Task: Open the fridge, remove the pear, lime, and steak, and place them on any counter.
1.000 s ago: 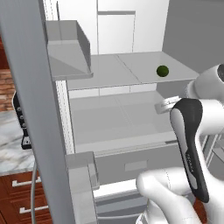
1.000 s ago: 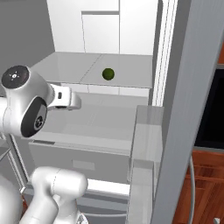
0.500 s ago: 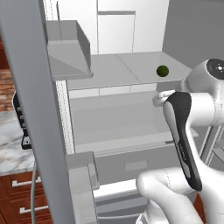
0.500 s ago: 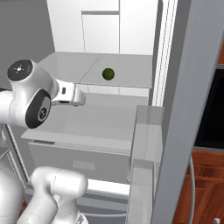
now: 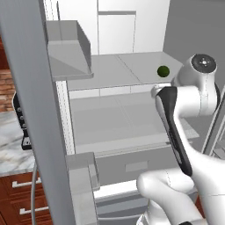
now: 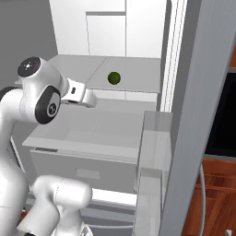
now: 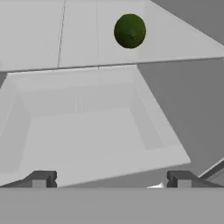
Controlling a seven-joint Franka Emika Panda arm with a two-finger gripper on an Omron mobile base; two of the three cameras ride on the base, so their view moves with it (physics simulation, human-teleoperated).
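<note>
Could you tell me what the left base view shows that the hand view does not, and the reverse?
The left base view alone shows the marble counter with wood drawers beside the fridge's open door. The hand view alone shows the fingertips of the open end effector, spread wide and empty. Both show the lime resting on the fridge shelf above the drawer.

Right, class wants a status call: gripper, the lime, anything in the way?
Gripper open, empty, short of the shelf. Lime alone on the fridge shelf, untouched. Path ahead looks clear.

Black upright panel (image 6: 221, 115) beside the door; a dark appliance (image 5: 23, 125) on marble.
</note>
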